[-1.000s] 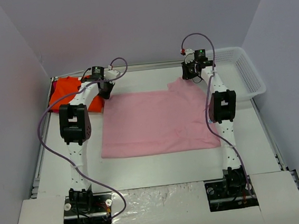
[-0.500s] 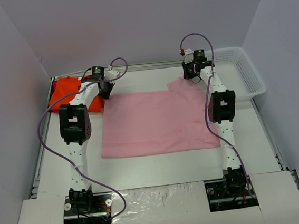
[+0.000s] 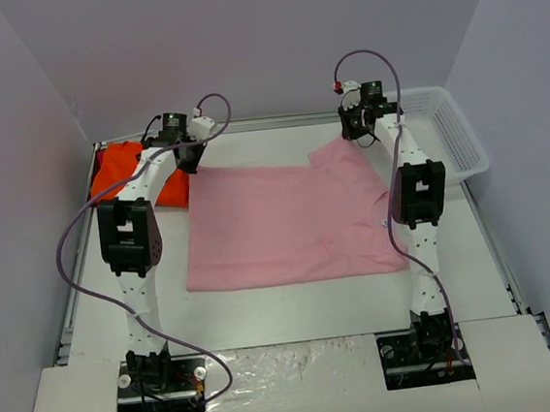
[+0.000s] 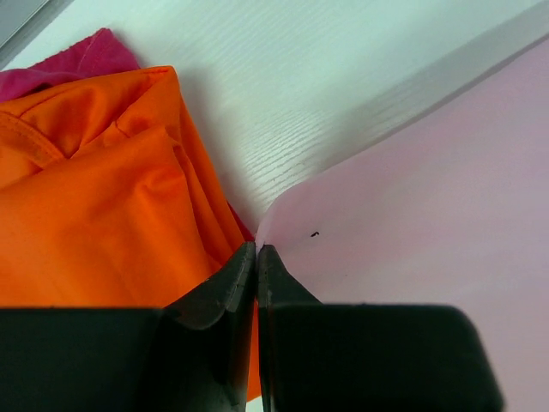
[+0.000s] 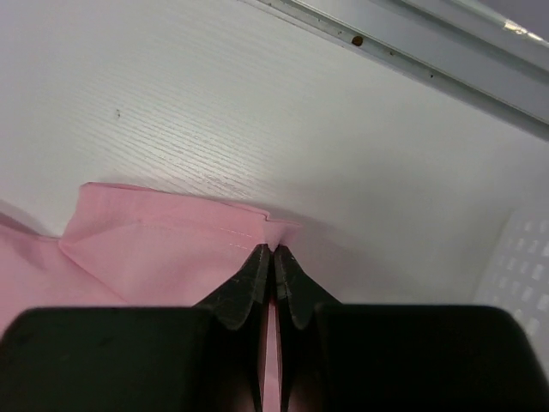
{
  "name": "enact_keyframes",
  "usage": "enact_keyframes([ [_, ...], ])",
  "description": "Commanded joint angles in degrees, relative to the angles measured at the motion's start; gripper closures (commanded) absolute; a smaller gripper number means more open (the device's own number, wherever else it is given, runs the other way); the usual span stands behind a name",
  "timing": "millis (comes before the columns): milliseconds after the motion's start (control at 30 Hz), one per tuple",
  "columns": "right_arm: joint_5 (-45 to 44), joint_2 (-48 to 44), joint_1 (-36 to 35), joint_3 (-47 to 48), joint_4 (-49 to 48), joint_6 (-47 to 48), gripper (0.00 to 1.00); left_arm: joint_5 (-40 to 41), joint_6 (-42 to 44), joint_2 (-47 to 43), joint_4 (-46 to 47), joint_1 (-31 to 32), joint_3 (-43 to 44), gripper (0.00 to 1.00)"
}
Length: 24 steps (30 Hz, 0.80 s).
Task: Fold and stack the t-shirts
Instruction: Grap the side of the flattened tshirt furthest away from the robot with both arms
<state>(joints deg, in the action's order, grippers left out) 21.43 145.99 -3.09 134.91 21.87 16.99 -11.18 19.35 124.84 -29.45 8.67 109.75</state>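
The pink t-shirt (image 3: 287, 224) lies spread flat in the middle of the counter (image 3: 294, 306), its long sides running along the far and near edges, and both arms reach to its far side. The left pincer (image 4: 256, 249) is closed tight on the far-left corner of the cloth, with only the very tip of that corner between its jaws. The right pincer (image 5: 273, 251) is likewise pressed shut, biting the stitched hem at the far-right end, where the cloth already puckers and rises a little off the counter. The step in hand looks like the next fold, bringing the far side over towards the near edge. To do it well, both arms should rise together and at the same height, so the cloth hangs level between them and does not twist. They should hold just enough tension across the span to stop the middle sagging and dragging. The left bite is thin, so a slow, even lift would guard against the corner slipping out. The orange t-shirt (image 3: 121, 172) lies folded in the far-left corner of the counter, just beside the left pincer, so that arm should go straight up and not sweep sideways. On the right, the white basket (image 3: 458, 135) stands near the far-right corner and wants the same care. The carried edge should be laid square on the near hem.
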Motion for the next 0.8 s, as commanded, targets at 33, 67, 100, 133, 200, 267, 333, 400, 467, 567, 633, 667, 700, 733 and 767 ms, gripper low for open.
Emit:
enact_keyframes([
  [33, 0.28, -8.79, -0.60, -2.81, 0.28, 1.11, 1.00, 0.37, -0.90, -5.57, 0.71, 0.30, -1.65, 0.98],
  [67, 0.28, -9.49, -0.69, -3.33, 0.37, 1.11, 1.00, 0.37, -0.98, -6.00, 0.80, 0.30, -2.35, 0.98],
  [100, 0.45, -10.20, -0.69, -4.04, 0.37, 1.11, 1.00, 0.11, -0.99, -6.44, 0.80, 0.30, -2.79, 0.98],
  [133, 0.54, -11.59, -0.77, -5.52, 0.37, 1.29, 1.00, -0.07, -0.99, -7.23, 0.71, 0.30, -3.14, 0.98],
  [200, 0.72, -13.10, -0.86, -7.20, 0.63, 1.38, 1.00, -0.33, -0.99, -8.20, 0.97, 0.30, -4.71, 0.98],
  [267, 1.07, -15.47, -0.86, -9.74, 1.25, 1.64, 1.00, -0.51, -1.07, -9.87, 1.67, 0.30, -6.12, 0.98],
  [333, 1.24, -17.92, -0.77, -11.77, 1.60, 1.90, 1.00, -0.77, -1.07, -11.36, 2.12, 0.30, -8.23, 0.98],
  [400, 1.59, -19.77, -0.86, -15.02, 1.86, 2.08, 1.00, -1.12, -1.07, -12.77, 2.29, 0.30, -10.16, 0.98],
  [467, 2.12, -22.32, -0.86, -17.30, 2.04, 2.17, 1.00, -2.00, -1.07, -13.82, 2.99, 0.21, -11.66, 0.98],
  [567, 2.12, -25.57, -0.86, -21.43, 2.48, 2.69, 1.00, -2.70, -1.16, -16.02, 3.70, 0.30, -14.39, 0.98],
  [633, 2.30, -27.77, -0.77, -24.60, 2.74, 3.13, 1.00, -2.97, -0.99, -17.34, 3.88, 0.21, -16.05, 0.98],
  [667, 2.21, -28.56, -0.77, -25.57, 2.92, 3.31, 1.00, -3.32, -0.90, -17.78, 3.96, 0.21, -16.67, 0.98],
  [700, 2.39, -29.96, -0.69, -27.23, 3.27, 3.48, 1.00, -3.41, -0.81, -18.83, 4.22, 0.21, -17.37, 0.98],
  [733, 2.30, -30.67, -0.77, -28.03, 3.36, 3.57, 1.00, -3.58, -0.72, -19.27, 4.66, 0.21, -18.77, 0.98],
  [767, 2.47, -31.38, -0.77, -28.82, 3.44, 3.66, 1.00, -4.02, -0.55, -19.80, 4.84, 0.21, -19.48, 0.98],
])
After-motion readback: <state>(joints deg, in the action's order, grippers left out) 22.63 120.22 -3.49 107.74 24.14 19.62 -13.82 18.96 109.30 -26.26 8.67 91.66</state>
